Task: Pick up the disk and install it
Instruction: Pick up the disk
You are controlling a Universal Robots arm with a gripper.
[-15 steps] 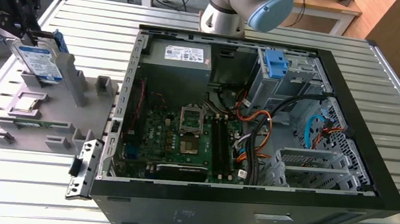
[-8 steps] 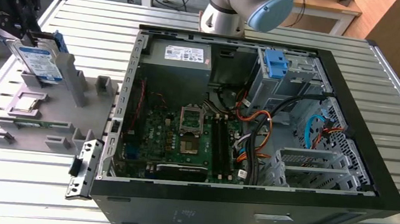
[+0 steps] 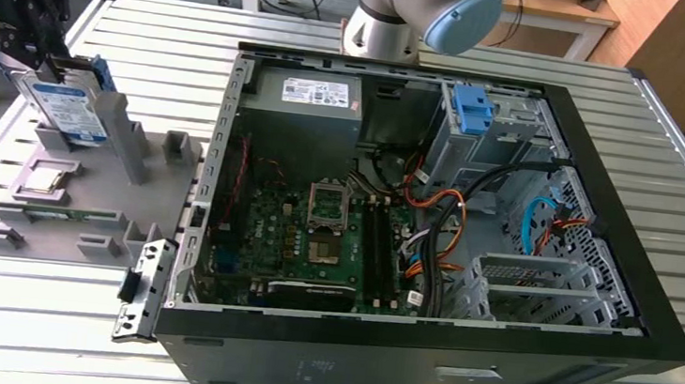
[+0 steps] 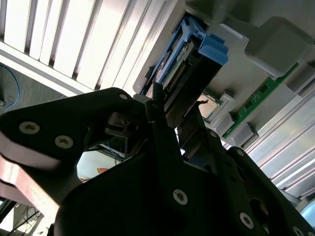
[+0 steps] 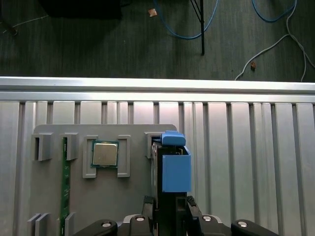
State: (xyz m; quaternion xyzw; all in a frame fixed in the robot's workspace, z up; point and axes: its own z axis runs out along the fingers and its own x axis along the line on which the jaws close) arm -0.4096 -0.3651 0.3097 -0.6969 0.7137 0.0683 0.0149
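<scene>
Off to the exterior view's left of the open black metal computer case, the arm's black gripper is down over the moulded grey plastic parts tray that sits just beside the case on the slatted aluminium table. It's on the disk, a flat silver metal drive with a white-and-blue label and blue plastic side rails, standing on edge and a bit tilted at the tray's slot.

In both wrist views the fingers sit either side of the disk and look clamped onto it, so I'd call it grasped. Can't tell whether its bottom edge has cleared the slot.

So the pick looks about half done. None of the install is: the disk is well outside the case, nowhere near the grey metal drive cage.
</scene>
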